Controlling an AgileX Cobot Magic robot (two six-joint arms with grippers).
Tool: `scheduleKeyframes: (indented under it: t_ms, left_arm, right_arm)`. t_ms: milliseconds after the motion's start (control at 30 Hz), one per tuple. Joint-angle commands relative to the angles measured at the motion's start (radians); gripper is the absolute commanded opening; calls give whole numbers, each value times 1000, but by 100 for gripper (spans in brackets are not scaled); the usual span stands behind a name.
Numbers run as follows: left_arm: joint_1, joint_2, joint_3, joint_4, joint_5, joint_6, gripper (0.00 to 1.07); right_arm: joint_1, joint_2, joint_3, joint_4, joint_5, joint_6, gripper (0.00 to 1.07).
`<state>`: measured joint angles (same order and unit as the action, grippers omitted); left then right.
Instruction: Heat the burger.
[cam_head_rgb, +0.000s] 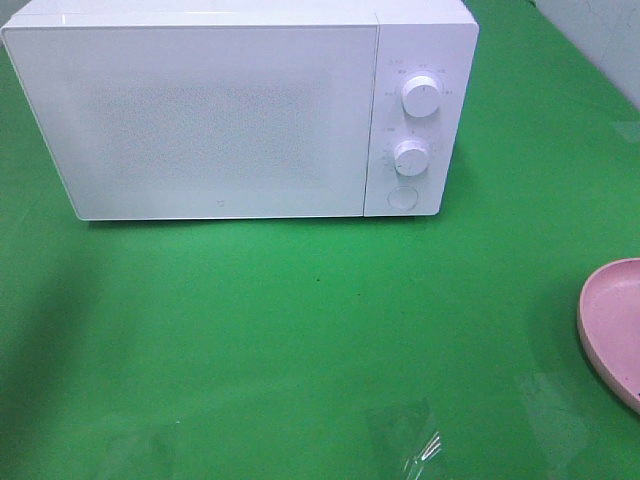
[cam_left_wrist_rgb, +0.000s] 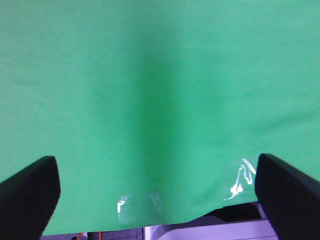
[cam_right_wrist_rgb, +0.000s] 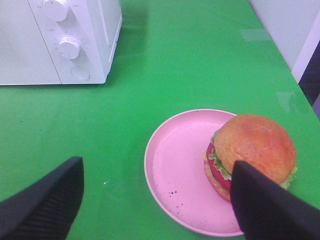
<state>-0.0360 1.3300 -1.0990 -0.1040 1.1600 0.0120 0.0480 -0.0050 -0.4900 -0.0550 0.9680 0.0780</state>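
Green cloth (cam_head_rgb: 300, 330) covers the whole work surface, with a white microwave (cam_head_rgb: 200, 120) set in the upper half of the high view, its door shut. A pink plate (cam_head_rgb: 615, 325) is cut off at the right edge of that view. In the right wrist view the burger (cam_right_wrist_rgb: 252, 152) is seen on the right part of the plate, near its rim.

The left gripper (cam_left_wrist_rgb: 157, 187) is spread wide over bare cloth and holds nothing. The right gripper (cam_right_wrist_rgb: 157, 200) is also spread and empty; the burger lies just beside its right-hand finger (cam_right_wrist_rgb: 265, 205), not between the two.

Risks are judged as follows: a closing made from this offset is likely to clip the bun or push the burger off the plate; excess squeeze is likely to shift the layers. The shut door must be opened first, or insertion is blocked.
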Motion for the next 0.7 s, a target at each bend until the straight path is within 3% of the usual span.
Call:
scheduleKeyframes:
  t_ms: [33, 167, 233, 300, 700]
  left_arm:
    - [38, -56, 35, 6, 11, -26, 99]
    - [62, -134, 106, 1, -36, -31, 99]
    - [63, -250, 214, 3, -55, -29, 99]
    - [63, -304, 261, 6, -55, -26, 99]
    - [63, -652, 490, 17, -58, -24, 99]
  right_arm:
    - [-6, -25, 1, 5, -7, -8, 76]
    - [-6, -25, 1, 5, -7, -8, 76]
    - [-6, -25, 1, 5, -7, -8, 76]
    - [-6, -25, 1, 5, -7, -8, 76]
    - [-6, -25, 1, 5, -7, -8, 76]
